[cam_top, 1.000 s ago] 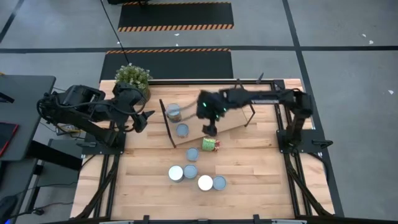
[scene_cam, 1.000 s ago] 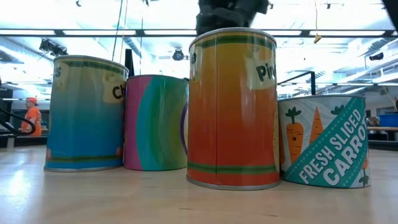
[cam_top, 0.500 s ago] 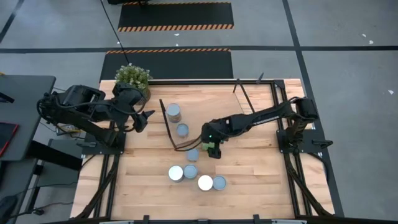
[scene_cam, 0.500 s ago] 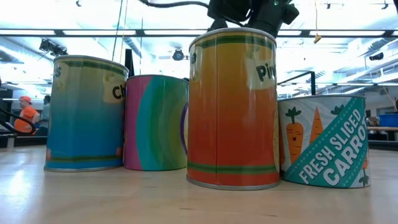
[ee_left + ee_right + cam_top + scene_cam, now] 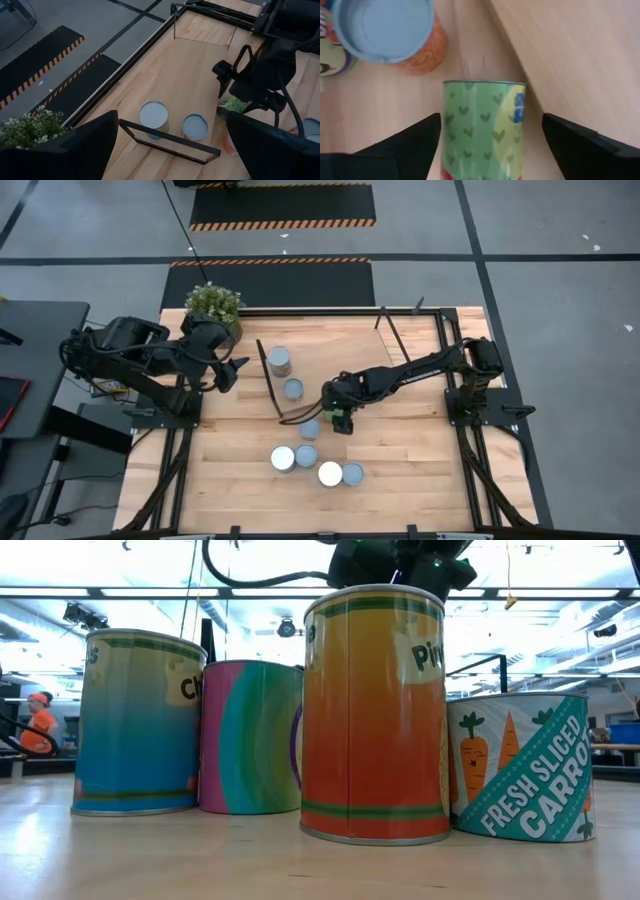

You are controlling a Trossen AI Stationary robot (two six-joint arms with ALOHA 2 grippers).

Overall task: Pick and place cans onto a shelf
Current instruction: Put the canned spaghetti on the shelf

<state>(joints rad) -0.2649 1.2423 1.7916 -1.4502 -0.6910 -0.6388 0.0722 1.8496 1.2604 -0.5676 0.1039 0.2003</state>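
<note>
right gripper [image 5: 340, 418] | wide around lying green can [image 5: 482, 127] | left gripper [image 5: 232, 372] parked, wide

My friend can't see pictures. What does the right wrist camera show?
A green can with hearts lies on its side between the open right pincer. An orange can with a blue-grey top stands beyond it on the wooden table.

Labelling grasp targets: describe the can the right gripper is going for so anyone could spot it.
From the shelf, follow the right arm to the right gripper at mid-table. The green can lies on its side between its open fingers; only it has a heart-patterned green label, while neighbouring cans stand upright.
</note>
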